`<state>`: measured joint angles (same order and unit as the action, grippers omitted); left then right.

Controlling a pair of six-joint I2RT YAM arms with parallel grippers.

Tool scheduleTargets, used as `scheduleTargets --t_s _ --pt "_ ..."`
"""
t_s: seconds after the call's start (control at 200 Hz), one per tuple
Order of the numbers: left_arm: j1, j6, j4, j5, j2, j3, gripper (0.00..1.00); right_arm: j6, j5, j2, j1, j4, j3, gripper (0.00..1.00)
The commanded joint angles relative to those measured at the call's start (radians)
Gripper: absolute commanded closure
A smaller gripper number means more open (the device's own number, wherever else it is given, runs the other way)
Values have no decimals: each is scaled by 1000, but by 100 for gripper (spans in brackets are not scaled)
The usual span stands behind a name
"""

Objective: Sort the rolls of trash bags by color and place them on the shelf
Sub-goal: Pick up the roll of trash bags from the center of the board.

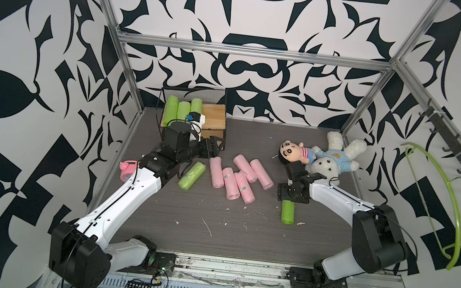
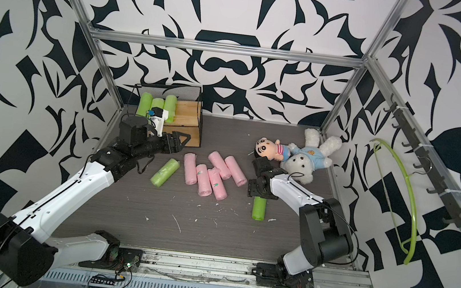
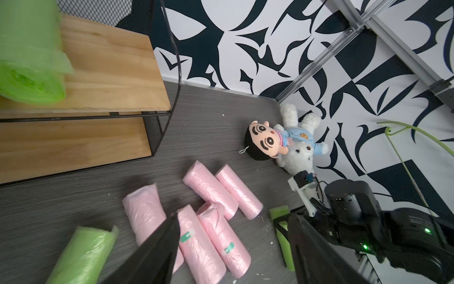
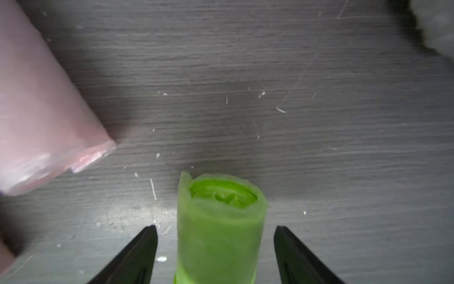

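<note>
Pink film covers the five pink rolls point(image 1: 261, 174) clustered on the table point(image 1: 242, 236) in both top views. Two carry small green-and-white labels point(image 1: 244, 188), the print too small to read. Three green rolls point(image 1: 183, 110) lie side by side on the upper board of the shelf point(image 1: 213, 115), their near ends hidden by the left arm point(image 1: 140, 187). A fourth green roll point(image 1: 192, 176) lies on the table beside that arm. The fifth green roll point(image 1: 287, 214) pokes out from under the right gripper point(image 1: 288, 202), whose fingers are hidden there. The left gripper point(image 1: 214, 146) hovers by the shelf's lower board. A teddy point(image 1: 330, 160) wears a round badge, unreadable.

Left wrist view: the left gripper's fingers point(image 3: 159, 246) stand well apart, nothing between them. Each label shows a green mark, no legible words. One shelf roll is cut off at the frame edge.

Right wrist view: the fingers point(image 4: 137, 255) flank the fifth green roll's end, spread, a gap on each side. A pink roll is blurred and cropped.
</note>
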<state>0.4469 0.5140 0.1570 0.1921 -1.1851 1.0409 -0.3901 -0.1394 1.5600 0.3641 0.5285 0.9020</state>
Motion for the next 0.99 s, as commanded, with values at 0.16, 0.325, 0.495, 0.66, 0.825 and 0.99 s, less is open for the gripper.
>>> scheduleTargets --t_s 0.16,0.325,0.495,0.66,0.825,0.99 --pt "48 56 -31 23 84 -116 23 -11 19 41 -13 -54 11 34" --pt "52 85 -45 30 147 -187 24 -13 38 54 -16 -68 6 38" --pt "53 102 -49 55 197 -245 23 -15 40 39 -18 -79 -8 51" --pt "54 155 -147 124 262 -347 22 -7 43 -86 -17 -93 -18 61" --pt "55 247 -375 224 260 -476 16 -97 175 -295 -9 -166 4 63" --pt "69 398 -681 328 197 -564 16 -275 245 -450 44 -334 24 63"
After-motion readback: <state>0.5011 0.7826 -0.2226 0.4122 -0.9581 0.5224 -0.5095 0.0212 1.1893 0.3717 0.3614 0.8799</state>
